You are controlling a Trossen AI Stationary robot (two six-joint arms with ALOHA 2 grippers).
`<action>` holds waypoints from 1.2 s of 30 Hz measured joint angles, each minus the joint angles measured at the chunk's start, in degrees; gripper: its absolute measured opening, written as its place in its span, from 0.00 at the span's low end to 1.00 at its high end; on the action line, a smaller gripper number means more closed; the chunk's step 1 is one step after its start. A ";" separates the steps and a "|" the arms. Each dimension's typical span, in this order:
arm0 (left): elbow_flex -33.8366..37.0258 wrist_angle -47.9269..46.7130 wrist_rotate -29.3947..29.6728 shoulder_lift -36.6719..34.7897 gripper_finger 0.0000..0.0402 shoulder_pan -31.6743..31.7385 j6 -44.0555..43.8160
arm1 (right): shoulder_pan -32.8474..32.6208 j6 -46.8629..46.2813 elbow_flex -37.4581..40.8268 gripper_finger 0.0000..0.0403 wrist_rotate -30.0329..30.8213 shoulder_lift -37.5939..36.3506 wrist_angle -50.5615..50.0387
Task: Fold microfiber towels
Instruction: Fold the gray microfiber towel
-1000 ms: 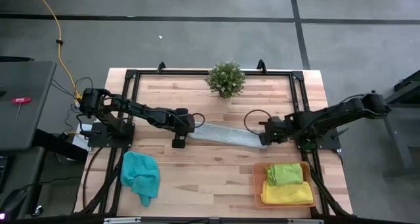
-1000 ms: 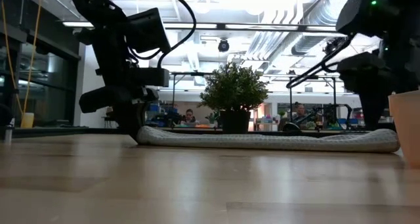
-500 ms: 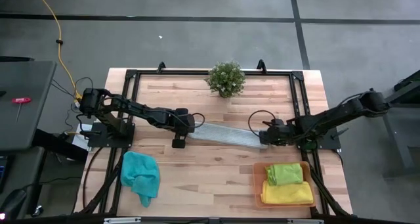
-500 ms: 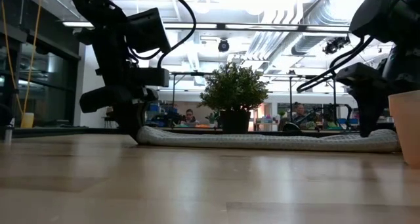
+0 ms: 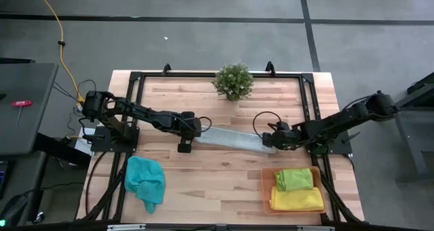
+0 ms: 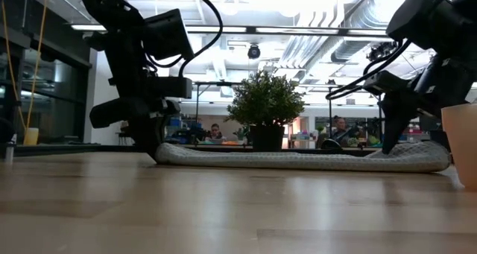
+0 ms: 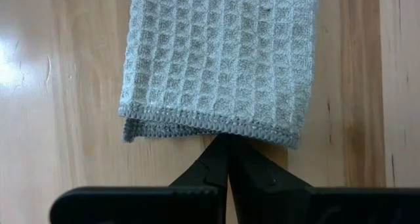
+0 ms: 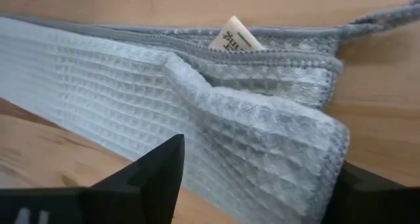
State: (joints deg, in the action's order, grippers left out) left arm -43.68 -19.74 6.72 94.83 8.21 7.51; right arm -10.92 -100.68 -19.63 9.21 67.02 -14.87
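The light grey towel, folded into a long narrow strip, lies flat across the middle of the table. My left gripper is shut at its left end. My right gripper is open at its right end, with one finger on either side of the folded end; I cannot tell whether they touch it. A white label sticks out of that end. The teal towel lies crumpled near the front left. A lime green towel and a yellow one lie in the orange tray. My left gripper has its shut fingertips at the middle of the strip's left end hem, coming down steeply from above. The hem covers the tips, so how many layers they have does not show. The towel lies flat on the table.
A small potted plant stands at the far middle of the table. The black frame rails run along the left, right and far sides. Bare wood lies between the strip and the front edge.
My right gripper has shifted a little toward the table's left, along the towel's right end, and has tipped. The end of the strip has bunched up slightly beside it. The left end of the towel has stayed where it was.
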 joint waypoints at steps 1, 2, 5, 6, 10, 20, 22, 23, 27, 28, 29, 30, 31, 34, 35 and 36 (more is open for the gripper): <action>0.00 -0.02 0.00 0.00 0.00 0.00 0.03 | 0.02 0.00 0.06 0.57 0.03 0.00 0.03; 0.00 -0.04 0.00 0.00 0.00 0.00 0.08 | 0.02 0.00 0.06 0.56 0.07 0.00 -0.15; 0.00 -0.07 0.00 0.00 0.00 0.00 0.02 | 0.02 0.37 0.10 0.47 -0.11 0.00 -1.07; 0.00 -0.07 0.00 0.00 0.00 0.00 0.04 | 0.02 0.44 0.10 0.44 -0.24 0.00 -1.39; -0.01 -0.10 0.00 0.00 0.00 0.00 0.03 | 0.02 1.80 0.21 0.25 -0.66 0.00 -2.63; 0.01 0.37 0.04 0.00 0.00 0.00 -0.85 | 0.13 5.44 0.56 0.02 -2.53 -8.20 -10.99; 0.09 0.99 0.04 0.01 0.00 0.00 -0.84 | 0.13 5.45 0.52 0.01 -2.85 -10.56 -11.49; 0.12 1.43 0.05 0.02 0.00 0.00 -0.73 | 0.13 5.26 0.52 0.01 -3.14 -11.42 -11.69; 0.20 5.41 0.02 0.26 0.00 0.00 0.63 | 0.11 5.20 -0.35 0.01 -3.94 -13.00 -10.98; 0.20 6.30 -0.02 0.60 0.00 0.00 0.63 | 0.09 5.26 -1.04 0.01 -4.11 -12.91 -11.18; 0.18 6.90 -0.01 0.91 0.00 0.00 0.63 | 0.09 5.74 -1.75 0.01 -4.25 -12.91 -11.49; 0.11 7.17 0.00 1.19 0.00 0.00 0.62 | 0.09 6.51 -2.55 0.01 -4.28 -12.74 -11.52; 0.07 7.32 0.00 1.40 0.00 -0.02 0.44 | 0.09 6.73 -3.37 0.01 -4.08 -12.45 -11.51; -0.09 7.90 0.08 2.60 0.00 -0.12 -0.51 | 0.09 7.58 -5.89 0.00 -3.18 -11.55 -11.46; -0.09 8.03 0.13 2.67 0.00 -0.13 -0.85 | 0.09 8.05 -6.65 0.00 -3.16 -11.05 -11.43; -0.09 8.10 0.13 2.69 0.00 -0.13 -1.20 | 0.09 8.17 -7.27 0.00 -3.18 -10.48 -11.41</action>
State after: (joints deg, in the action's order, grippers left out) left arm -43.77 -11.64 6.85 97.51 8.08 6.31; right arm -10.83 -92.52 -26.90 6.03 56.54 -26.29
